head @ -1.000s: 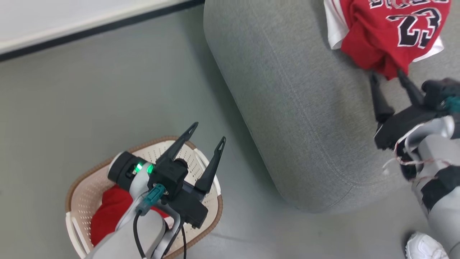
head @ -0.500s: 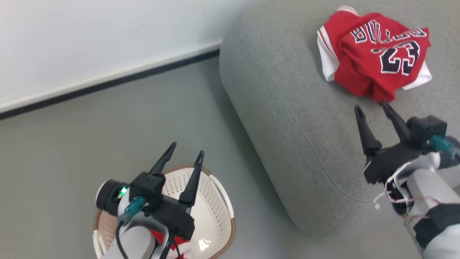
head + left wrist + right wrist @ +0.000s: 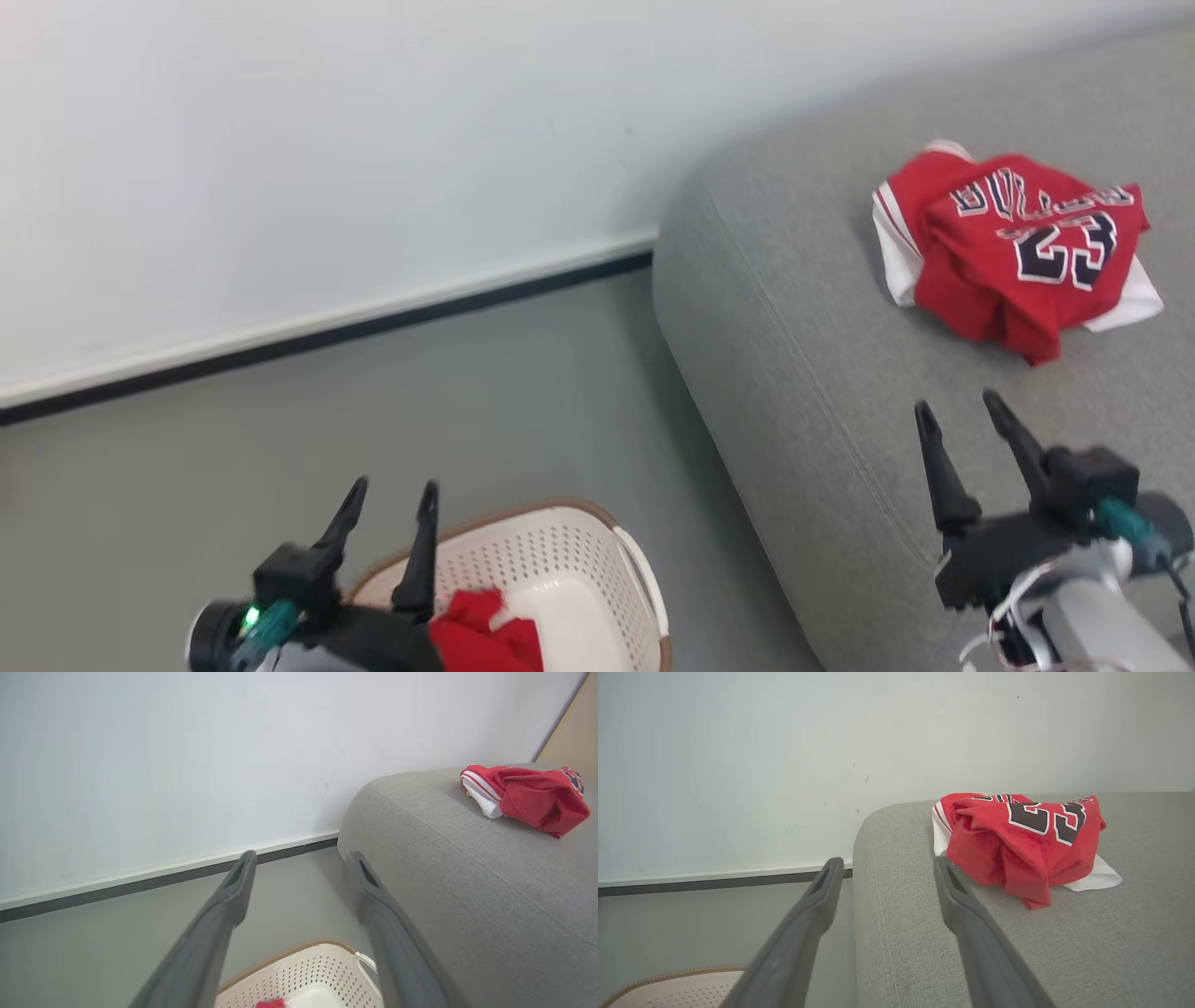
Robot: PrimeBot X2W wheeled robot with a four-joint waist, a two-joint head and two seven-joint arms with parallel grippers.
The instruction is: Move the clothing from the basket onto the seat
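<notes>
Your left gripper (image 3: 394, 487) and right gripper (image 3: 957, 403) both gape empty, so dipping for the crumpled red fabric garment (image 3: 481, 633) could snag the rim of the perforated cream plastic basket (image 3: 560, 546).

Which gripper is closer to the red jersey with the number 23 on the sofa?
Right. The right gripper is open over the sofa, just short of the jersey, not touching it. The left gripper is open above the basket, far off.
</notes>
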